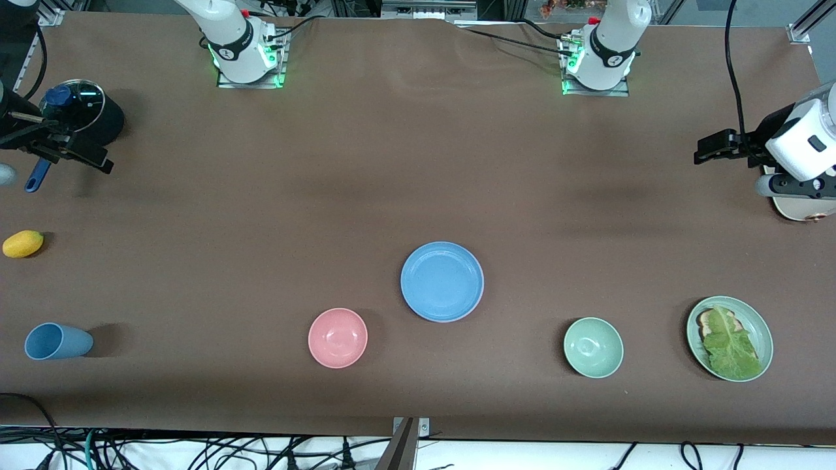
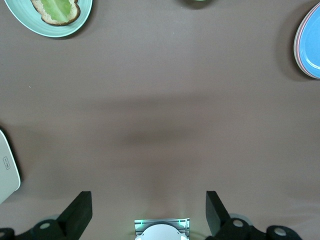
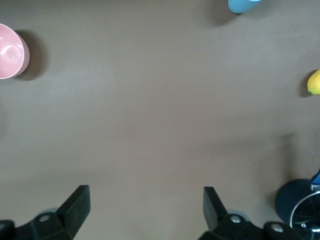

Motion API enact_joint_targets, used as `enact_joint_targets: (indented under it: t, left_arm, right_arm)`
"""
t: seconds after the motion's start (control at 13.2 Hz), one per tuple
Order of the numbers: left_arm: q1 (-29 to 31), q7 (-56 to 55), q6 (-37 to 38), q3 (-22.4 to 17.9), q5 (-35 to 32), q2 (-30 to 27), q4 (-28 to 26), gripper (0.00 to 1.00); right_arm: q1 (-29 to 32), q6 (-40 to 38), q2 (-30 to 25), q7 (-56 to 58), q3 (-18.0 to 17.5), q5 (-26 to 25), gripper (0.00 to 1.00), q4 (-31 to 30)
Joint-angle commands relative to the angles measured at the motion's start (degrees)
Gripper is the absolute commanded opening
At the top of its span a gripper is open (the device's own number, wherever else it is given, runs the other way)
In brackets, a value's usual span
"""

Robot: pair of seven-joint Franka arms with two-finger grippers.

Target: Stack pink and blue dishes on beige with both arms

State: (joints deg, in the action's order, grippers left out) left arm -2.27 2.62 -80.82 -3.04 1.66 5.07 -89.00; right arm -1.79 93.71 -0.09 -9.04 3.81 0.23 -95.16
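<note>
Stack done: blue dish (image 1: 442,281) tops pink; left claw (image 2: 149,212), right claw (image 3: 146,210) spread, keep clear.

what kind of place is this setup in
Probably a robotics lab's test bench, not a kitchen: two white arm bases bolted to a brown-covered table, loose cables along its edge, and scattered props like the blue plate.

Desk (image 1: 418,163) under brown matt cloth, smooth and flat near the bases. Blue plate (image 1: 442,281) matt, smooth, looks ceramic or plastic; pink rim of a second plate showing beneath it in the left wrist view. Pink bowl (image 1: 337,337) and mint bowl (image 1: 593,347) smooth with a soft sheen. Arm shells (image 1: 228,32) glossy white plastic. Pot lid (image 1: 75,104) glossy glass, metal rim.
</note>
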Motion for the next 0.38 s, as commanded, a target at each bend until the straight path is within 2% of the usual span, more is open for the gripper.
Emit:
enact_joint_targets:
  t: [0.0, 0.3]
  left_arm:
    - [-0.28, 0.72, -0.74, -0.04, -0.61, -1.47, -1.44, 1.0]
    - [-0.28, 0.72, -0.74, -0.04, -0.52, -1.38, -1.26, 1.0]
  right_arm:
    - [-0.58, -1.25, 0.53, 0.42, 0.58, -0.05, 1.0, 1.38]
    - [-0.67, -2.13, 0.53, 0.34, 0.32, -0.05, 1.0, 1.47]
